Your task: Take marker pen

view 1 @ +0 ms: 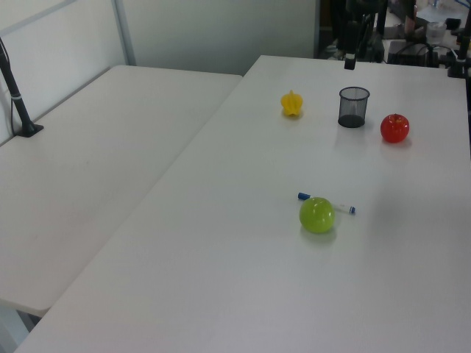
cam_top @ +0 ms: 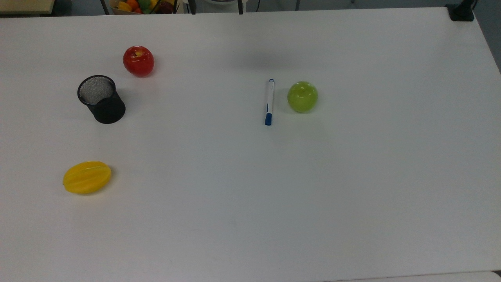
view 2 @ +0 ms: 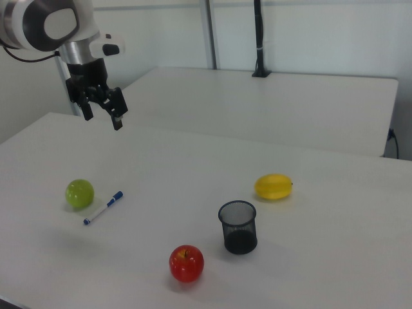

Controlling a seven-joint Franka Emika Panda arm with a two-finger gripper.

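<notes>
Two white tables [view 2: 270, 96], pale walls [view 2: 309, 32]

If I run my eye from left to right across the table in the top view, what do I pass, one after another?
yellow fruit → black mesh cup → red apple → marker pen → green apple

Your top view looks straight down on the white worktop [cam_top: 352, 196], left and right views face it obliquely from opposite ends, all sharing its surface.
</notes>
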